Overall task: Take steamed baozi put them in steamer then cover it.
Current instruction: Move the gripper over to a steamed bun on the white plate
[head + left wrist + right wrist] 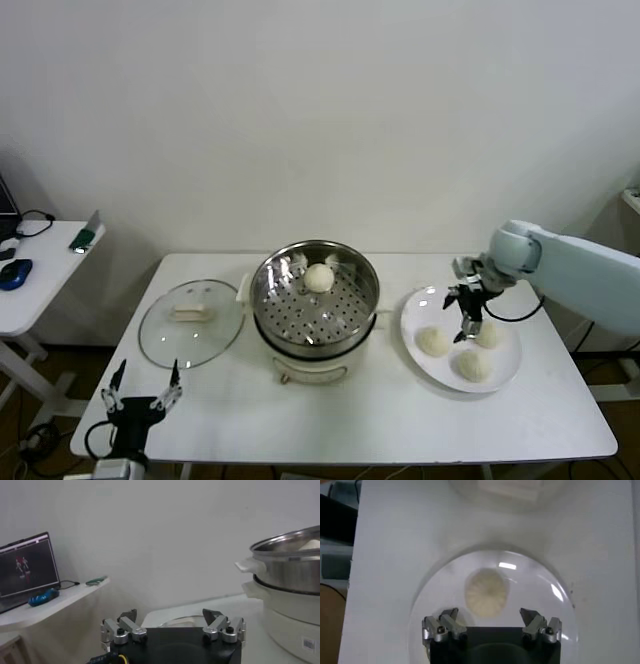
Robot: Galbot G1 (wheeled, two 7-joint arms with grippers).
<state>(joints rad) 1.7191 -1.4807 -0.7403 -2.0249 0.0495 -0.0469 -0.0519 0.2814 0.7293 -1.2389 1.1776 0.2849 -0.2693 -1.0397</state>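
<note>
Cream-white baozi (487, 592) lies on the plate (555, 605), beneath and between the right gripper's (490, 622) spread, empty fingers (532, 620); left gripper (140, 395) idles open.

Lab — bare white wall, laptop (25, 567) desk.

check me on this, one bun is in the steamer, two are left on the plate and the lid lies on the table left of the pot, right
Not quite: the head view shows three buns left on the plate, not two. The rest holds: one bun sits in the steamer, and the lid lies on the table left of the pot.
</note>
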